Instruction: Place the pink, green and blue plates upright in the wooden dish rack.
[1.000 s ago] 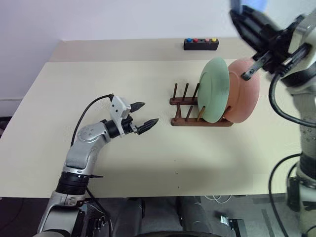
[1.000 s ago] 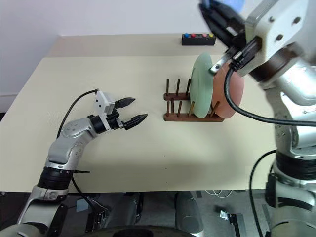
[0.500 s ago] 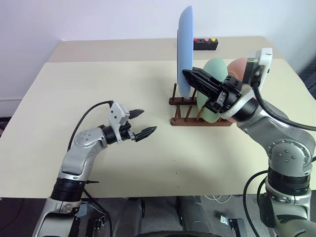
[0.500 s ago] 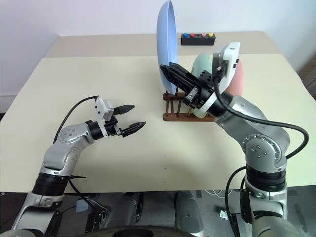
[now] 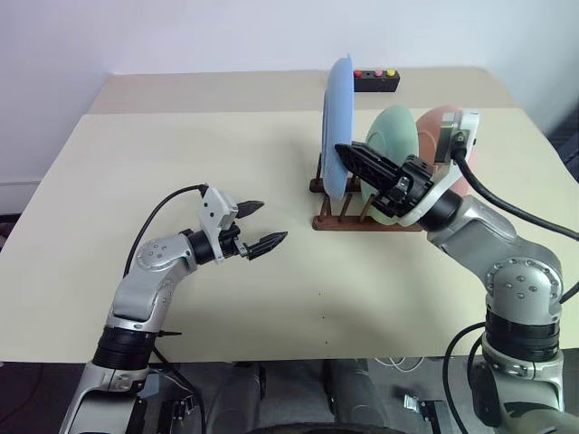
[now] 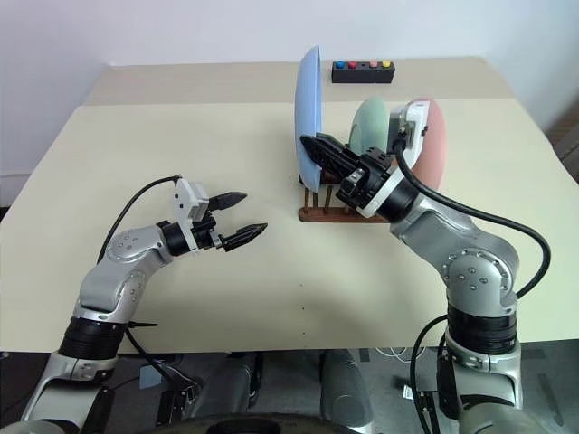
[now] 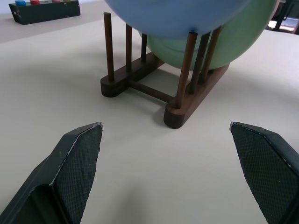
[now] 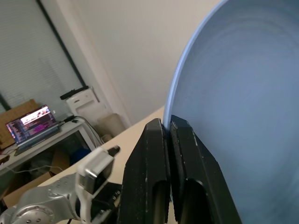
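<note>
Plates: three, two in rack [image 5: 366, 221], blue plate [image 5: 337, 127] in right hand [image 5: 351, 161].

The tabletop [image 5: 181, 163] is pale cream and has two levels, with a slightly raised strip along the 12 o'clock edge. On this strip, toward 1 o'clock, lies a small black box [image 5: 375, 81] with coloured buttons. On the main surface, right of the centre near 2 o'clock, stands the wooden dish rack [image 5: 362, 203]; its two base bars seem to rest flat on the tabletop.
</note>
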Motion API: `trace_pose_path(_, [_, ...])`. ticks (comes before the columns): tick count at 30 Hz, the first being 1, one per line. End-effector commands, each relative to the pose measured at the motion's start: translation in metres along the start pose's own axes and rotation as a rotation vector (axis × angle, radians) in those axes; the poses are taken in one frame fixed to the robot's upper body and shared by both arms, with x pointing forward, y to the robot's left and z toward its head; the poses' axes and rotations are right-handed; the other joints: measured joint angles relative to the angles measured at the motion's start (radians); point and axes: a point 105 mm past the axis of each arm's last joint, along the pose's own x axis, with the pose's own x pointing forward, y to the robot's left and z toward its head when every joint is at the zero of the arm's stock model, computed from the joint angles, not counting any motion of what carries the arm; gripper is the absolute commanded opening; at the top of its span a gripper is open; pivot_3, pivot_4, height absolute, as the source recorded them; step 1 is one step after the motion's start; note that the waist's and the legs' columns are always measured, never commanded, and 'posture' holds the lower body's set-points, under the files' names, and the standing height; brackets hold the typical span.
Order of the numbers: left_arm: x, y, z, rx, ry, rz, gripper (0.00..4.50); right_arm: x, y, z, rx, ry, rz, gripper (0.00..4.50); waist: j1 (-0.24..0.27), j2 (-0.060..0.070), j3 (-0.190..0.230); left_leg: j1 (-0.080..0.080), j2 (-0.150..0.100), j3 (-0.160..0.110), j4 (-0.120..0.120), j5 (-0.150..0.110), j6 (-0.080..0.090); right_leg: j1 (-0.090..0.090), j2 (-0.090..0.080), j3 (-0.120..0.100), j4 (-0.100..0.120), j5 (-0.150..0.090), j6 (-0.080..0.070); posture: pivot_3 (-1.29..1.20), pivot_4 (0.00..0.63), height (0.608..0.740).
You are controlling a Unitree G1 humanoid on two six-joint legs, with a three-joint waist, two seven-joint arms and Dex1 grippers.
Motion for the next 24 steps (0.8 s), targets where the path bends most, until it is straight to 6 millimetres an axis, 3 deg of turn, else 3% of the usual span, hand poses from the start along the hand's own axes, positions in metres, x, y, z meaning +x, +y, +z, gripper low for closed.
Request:
trace_pose_path(1, [-0.001, -0.003, 0.011, 0.032, -0.026, -0.012, 4.5, -0.003, 0.0, 0.009, 0.028, -0.051, 0.007, 0.07, -0.001, 0.0, 0.0, 0.0, 0.0, 0.0, 0.0, 0.0, 0.0, 0.0, 0.0, 0.0, 0.0, 0.0, 0.0, 0.0, 0.15, 0.74])
trace_pose_path(8, [-0.001, -0.003, 0.01, 0.035, -0.023, -0.013, 4.5, -0.008, -0.013, 0.007, 0.106, -0.058, -0.045, 0.07, 0.0, 0.0, 0.0, 0.0, 0.0, 0.0, 0.0, 0.0, 0.0, 0.0, 0.0, 0.0, 0.0, 0.0, 0.0, 0.0, 0.15, 0.74])
trace_pose_path(11, [0.0, -0.003, 0.01, 0.036, -0.023, -0.013, 4.5, -0.008, -0.013, 0.006, 0.109, -0.047, -0.049, 0.93, -0.001, 0.0, 0.0, 0.0, 0.0, 0.0, 0.0, 0.0, 0.0, 0.0, 0.0, 0.0, 0.0, 0.0, 0.0, 0.0, 0.15, 0.74])
trace_pose_path(18, [0.0, -0.004, 0.01, 0.035, -0.023, -0.014, 4.5, -0.007, -0.011, 0.007, 0.072, -0.041, -0.053, 4.43, -0.001, 0.0, 0.0, 0.0, 0.0, 0.0, 0.0, 0.0, 0.0, 0.0, 0.0, 0.0, 0.0, 0.0, 0.0, 0.0, 0.15, 0.74])
trace_pose_path(24, [0.0, -0.005, 0.01, 0.032, -0.024, -0.018, 4.5, -0.007, -0.008, 0.017, -0.044, -0.034, -0.064, 4.43, 0.0, 0.0, 0.0, 0.0, 0.0, 0.0, 0.0, 0.0, 0.0, 0.0, 0.0, 0.0, 0.0, 0.0, 0.0, 0.0, 0.15, 0.74])
